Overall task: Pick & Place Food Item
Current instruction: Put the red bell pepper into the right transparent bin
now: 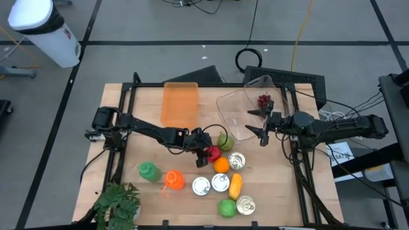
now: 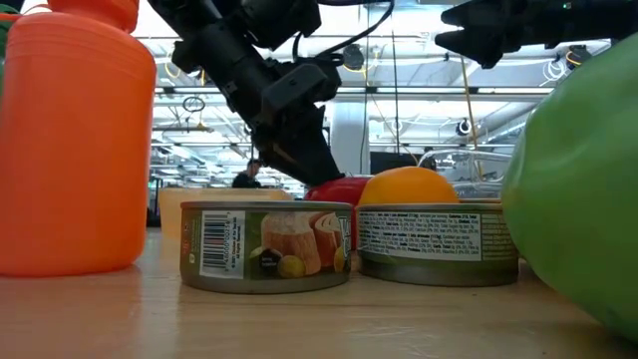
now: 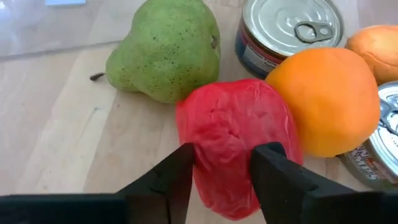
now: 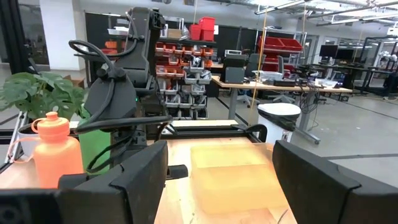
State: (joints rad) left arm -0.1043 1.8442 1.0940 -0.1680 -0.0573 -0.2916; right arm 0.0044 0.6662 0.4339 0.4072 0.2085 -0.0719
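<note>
A red, wrinkled food item (image 3: 239, 127) lies on the wooden table, touching an orange (image 3: 323, 99) and next to a green pear (image 3: 165, 50). My left gripper (image 3: 224, 158) comes slanting down from the table's left (image 1: 206, 152) and has its two fingers open around the red item's near end. In the low view the red item (image 2: 334, 189) shows behind a tin, under the left gripper (image 2: 299, 130). My right gripper (image 1: 257, 123) hangs open above the table's right side, beside a clear container (image 1: 239, 105), and holds nothing (image 4: 217, 155). My left gripper has the red food item between its two open fingers, at its end nearest the gripper (image 3: 208, 171). The fingers (image 3: 177, 168) come slanting down from the table's left. The item rests on the table, against the orange.
Several tins (image 1: 220, 183), a yellow-orange fruit (image 1: 235, 185) and a green fruit (image 1: 227, 207) crowd the near middle. A green bottle (image 1: 148, 170), an orange bottle (image 1: 174, 181) and a plant (image 1: 118, 204) stand near left. An orange tray (image 1: 180, 103) lies at the far middle.
</note>
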